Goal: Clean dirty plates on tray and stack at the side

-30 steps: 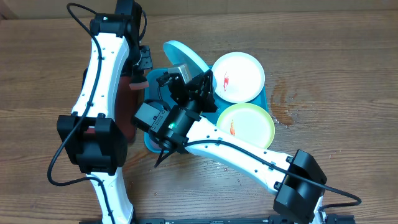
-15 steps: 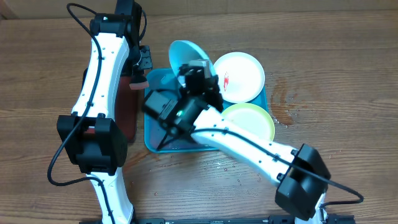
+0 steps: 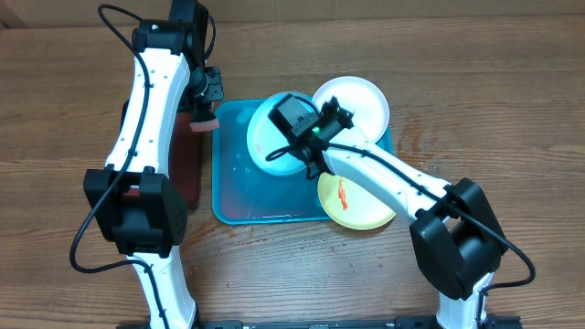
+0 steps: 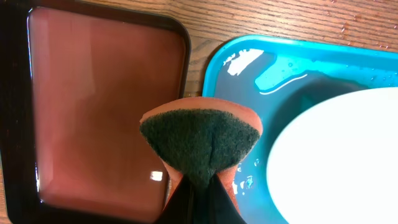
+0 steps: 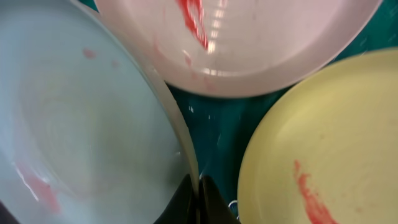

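You have three plates (image 3: 361, 100), two trays (image 3: 233, 187). Your right gripper (image 5: 198, 190) pinches the light blue plate (image 3: 270, 137) by its rim; your left gripper (image 4: 199, 205) pinches a sponge (image 4: 199, 140).

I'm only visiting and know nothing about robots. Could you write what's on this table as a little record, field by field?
Main tray: turquoise tray, wet, three plates on it
Plate 1: light blue plate, faint red traces
Plate 2: white plate, red smear
Plate 3: yellow-green plate, red smear
Right arm: right fingers shut on the light blue plate's rim
Left arm: left fingers shut on a sponge, dark scouring side showing
Side tray: black tray, dark red inside, left of the turquoise one
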Controlling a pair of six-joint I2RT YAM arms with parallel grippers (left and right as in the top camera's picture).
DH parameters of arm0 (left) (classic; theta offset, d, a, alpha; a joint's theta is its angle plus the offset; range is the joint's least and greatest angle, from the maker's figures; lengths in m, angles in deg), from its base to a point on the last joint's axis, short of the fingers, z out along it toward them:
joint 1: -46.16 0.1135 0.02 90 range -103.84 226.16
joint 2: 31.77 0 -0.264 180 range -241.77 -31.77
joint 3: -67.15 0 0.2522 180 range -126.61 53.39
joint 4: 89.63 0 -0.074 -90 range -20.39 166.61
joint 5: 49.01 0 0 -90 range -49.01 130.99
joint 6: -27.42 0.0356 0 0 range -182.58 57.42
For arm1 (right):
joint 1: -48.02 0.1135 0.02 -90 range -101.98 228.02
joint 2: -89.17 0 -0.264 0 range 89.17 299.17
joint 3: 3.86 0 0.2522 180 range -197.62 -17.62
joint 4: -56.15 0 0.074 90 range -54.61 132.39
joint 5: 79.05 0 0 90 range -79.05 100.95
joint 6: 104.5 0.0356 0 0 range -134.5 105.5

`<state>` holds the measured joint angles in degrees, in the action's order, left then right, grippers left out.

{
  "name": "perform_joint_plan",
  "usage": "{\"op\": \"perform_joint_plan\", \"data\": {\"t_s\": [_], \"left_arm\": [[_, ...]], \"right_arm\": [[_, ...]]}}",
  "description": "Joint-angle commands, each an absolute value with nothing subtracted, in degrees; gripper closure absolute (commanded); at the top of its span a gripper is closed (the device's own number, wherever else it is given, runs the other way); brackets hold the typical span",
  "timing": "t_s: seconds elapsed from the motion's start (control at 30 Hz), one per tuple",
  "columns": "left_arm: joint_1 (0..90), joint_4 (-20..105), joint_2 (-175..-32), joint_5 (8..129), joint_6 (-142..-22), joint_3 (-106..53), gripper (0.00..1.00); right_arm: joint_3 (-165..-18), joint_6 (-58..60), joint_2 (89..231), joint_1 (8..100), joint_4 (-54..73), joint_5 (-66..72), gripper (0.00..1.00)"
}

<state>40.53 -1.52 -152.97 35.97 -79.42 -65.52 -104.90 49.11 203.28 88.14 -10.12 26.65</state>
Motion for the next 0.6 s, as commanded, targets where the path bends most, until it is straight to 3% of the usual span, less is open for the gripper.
{"op": "perform_joint_plan", "data": {"t_s": [0.0, 0.1, 0.23, 0.47, 0.57], "left_arm": [[40.1, -1.3, -152.4, 35.7, -80.6, -66.7, 0.96], [40.1, -1.0, -152.4, 35.7, -80.6, -66.7, 0.96], [40.1, -0.7, -152.4, 35.7, -80.6, -66.7, 0.96], [40.1, -0.7, -152.4, 35.7, -80.6, -66.7, 0.96], [40.1, -0.7, -152.4, 35.7, -80.6, -66.7, 0.96]], "right_arm": [[-101.4, 49.4, 201.5, 88.5, -8.1, 16.6, 0.96], [-99.3, 49.4, 201.5, 88.9, -6.8, 16.6, 0.95], [-98.9, 46.2, 201.5, 88.9, -5.6, 16.2, 0.8], [-99.1, 27.7, 201.5, 88.3, -1.8, 15.7, 0.55], [-99.9, 21.0, 201.5, 86.9, -1.7, 15.5, 0.53]]}}
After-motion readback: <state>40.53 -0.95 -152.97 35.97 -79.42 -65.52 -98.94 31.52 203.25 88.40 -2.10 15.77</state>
